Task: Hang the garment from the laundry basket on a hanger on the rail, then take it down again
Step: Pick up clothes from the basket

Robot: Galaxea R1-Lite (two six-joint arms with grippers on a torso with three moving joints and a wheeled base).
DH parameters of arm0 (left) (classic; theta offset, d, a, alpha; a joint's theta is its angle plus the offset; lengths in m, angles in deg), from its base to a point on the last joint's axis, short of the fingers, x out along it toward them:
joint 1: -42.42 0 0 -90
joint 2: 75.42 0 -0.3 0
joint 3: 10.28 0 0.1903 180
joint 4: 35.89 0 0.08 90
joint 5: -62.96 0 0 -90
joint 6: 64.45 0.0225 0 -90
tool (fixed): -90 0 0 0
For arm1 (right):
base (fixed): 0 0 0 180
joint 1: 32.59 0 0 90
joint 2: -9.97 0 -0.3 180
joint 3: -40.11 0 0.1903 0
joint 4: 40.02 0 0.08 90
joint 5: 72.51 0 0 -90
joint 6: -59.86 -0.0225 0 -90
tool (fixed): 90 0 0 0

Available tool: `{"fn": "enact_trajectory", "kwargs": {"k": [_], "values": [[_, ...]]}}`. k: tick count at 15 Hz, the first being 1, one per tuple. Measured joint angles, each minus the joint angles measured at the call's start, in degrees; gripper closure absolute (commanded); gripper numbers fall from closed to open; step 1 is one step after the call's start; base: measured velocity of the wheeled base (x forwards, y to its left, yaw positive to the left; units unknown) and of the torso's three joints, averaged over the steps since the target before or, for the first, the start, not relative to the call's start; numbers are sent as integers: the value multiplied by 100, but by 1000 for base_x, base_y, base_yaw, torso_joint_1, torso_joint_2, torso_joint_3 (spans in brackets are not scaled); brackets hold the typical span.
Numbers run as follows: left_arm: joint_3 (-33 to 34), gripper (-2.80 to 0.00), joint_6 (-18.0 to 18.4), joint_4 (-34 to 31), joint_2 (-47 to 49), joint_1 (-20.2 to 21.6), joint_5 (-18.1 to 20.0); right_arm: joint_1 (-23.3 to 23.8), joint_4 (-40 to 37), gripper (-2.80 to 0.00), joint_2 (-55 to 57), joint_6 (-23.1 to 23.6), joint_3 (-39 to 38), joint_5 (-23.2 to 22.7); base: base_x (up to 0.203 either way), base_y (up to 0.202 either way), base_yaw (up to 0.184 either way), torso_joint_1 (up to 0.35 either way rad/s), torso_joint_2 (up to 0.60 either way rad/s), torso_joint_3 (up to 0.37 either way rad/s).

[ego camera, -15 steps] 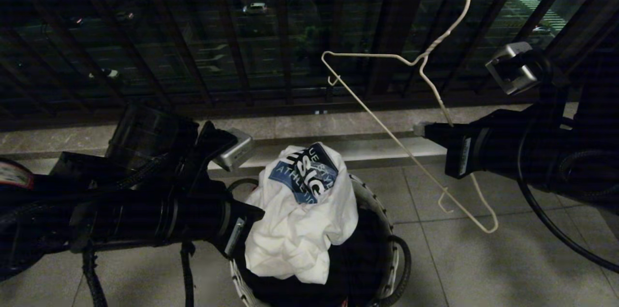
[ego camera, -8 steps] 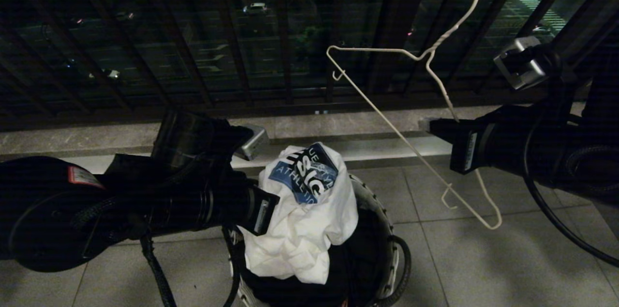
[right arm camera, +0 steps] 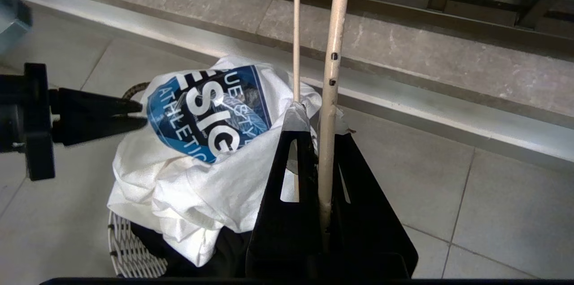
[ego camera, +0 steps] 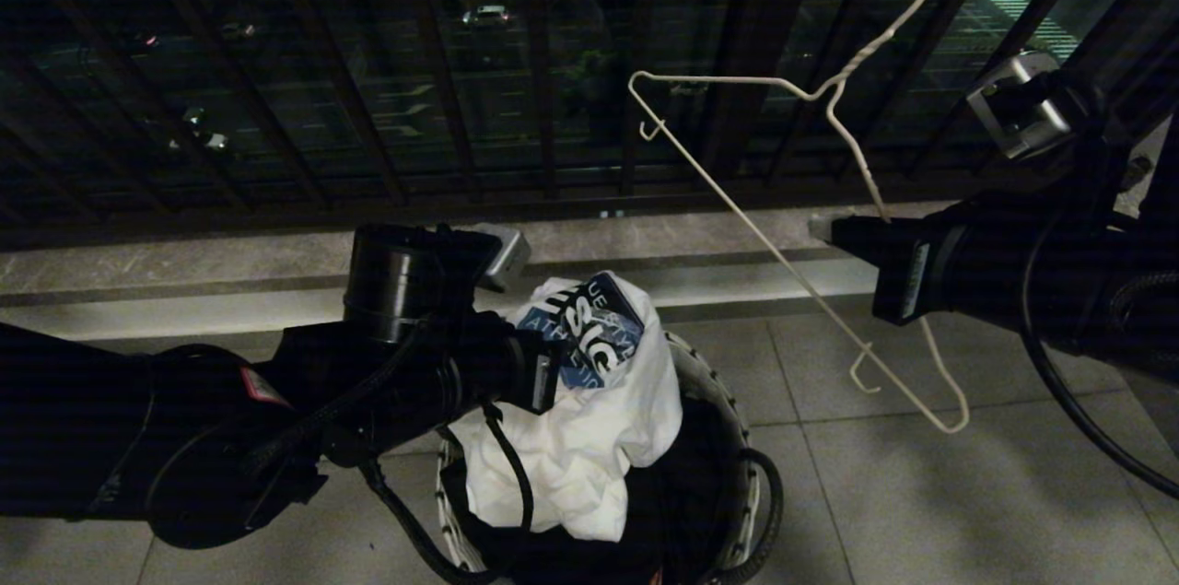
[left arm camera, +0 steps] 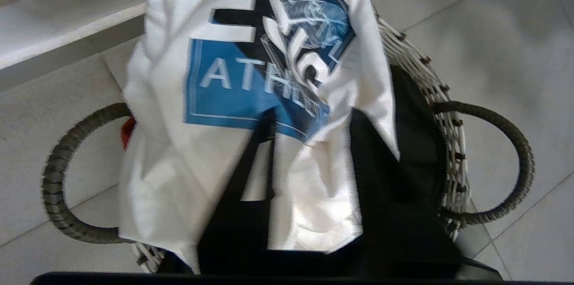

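The garment (ego camera: 589,419), a white T-shirt with a blue-and-black graphic, lies bunched on top of the laundry basket (ego camera: 729,401). My left gripper (left arm camera: 314,116) hovers just over the crumpled shirt, open, with white cloth showing between its black fingers (left arm camera: 264,141). From the right wrist view this left gripper (right arm camera: 136,116) sits beside the printed graphic. My right gripper (ego camera: 829,230) is shut on one arm of the white wire hanger (ego camera: 737,198) and holds it up, tilted, to the right of the basket. The rail is out of view.
A black garment (ego camera: 677,484) fills the basket under the shirt, and a small red cloth (left arm camera: 128,134) peeks out at its side. Dark balcony railing bars (ego camera: 543,106) and a stone ledge (ego camera: 645,239) run behind. Grey floor tiles (ego camera: 921,511) lie to the right.
My left arm has swung in over the basket and its gripper has opened above the T-shirt. The right arm has lifted the hanger slightly up and to the right.
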Motion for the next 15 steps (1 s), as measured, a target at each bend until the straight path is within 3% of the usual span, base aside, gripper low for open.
{"fn": "enact_trajectory", "kwargs": {"k": [9,11,14,15], "values": [[129,-280,33,95,302,-44,-123,18,0,0,-33,2,-11,-4,0,0,0,0,0,0],[131,-280,39,389,440,-17,-168,21,0,0,-51,5,-13,-4,0,0,0,0,0,0],[181,-280,253,1033,805,21,-539,21,0,0,-80,6,-18,-1,0,0,0,0,0,0],[207,0,315,1206,901,33,-600,21,0,0,-88,5,-18,-4,0,0,0,0,0,0]]}}
